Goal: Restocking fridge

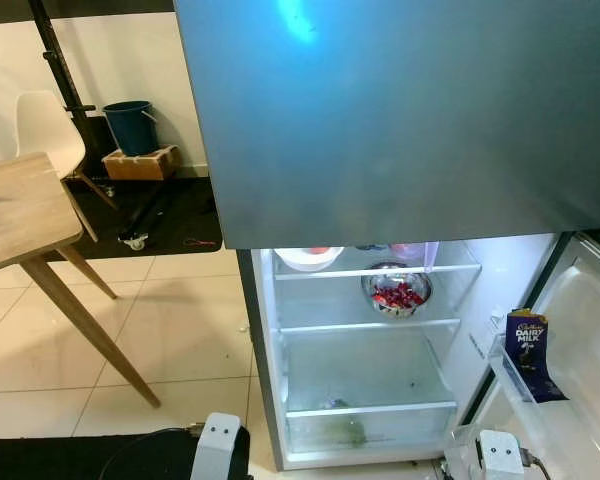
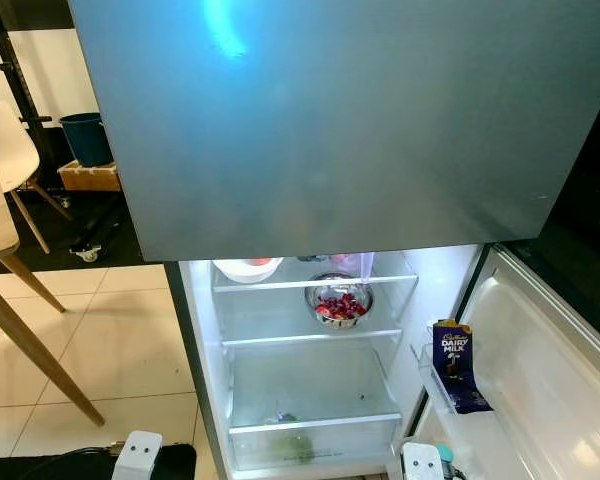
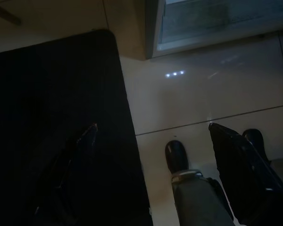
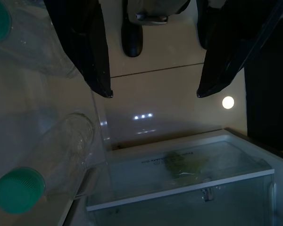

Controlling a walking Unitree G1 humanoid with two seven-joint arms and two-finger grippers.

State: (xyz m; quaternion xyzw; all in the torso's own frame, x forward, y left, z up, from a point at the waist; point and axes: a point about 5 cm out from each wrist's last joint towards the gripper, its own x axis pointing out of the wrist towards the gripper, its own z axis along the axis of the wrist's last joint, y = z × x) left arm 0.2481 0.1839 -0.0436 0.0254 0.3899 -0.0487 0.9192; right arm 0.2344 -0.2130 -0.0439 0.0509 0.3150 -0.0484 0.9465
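Before the open fridge [image 1: 365,330], both tools (left [image 3: 151,136], right [image 4: 153,94]) parted, seemingly empty.

Fridge [image 1: 280,330] is open in front of me, lower middle of the frame. Top glass shelf [image 1: 320,272] has a white bowl [image 1: 308,257] at its left end. The next shelf [image 1: 320,325] down carries a metal bowl [image 1: 397,289] of red stuff. Door shelf [image 1: 510,375] at lower right holds a purple Dairy Milk pack [image 1: 529,352]. The crisper drawer [image 1: 365,425] at the bottom has something green in it. Tiled floor [image 1: 170,330] on the left carries the wooden table's legs [image 1: 90,320].
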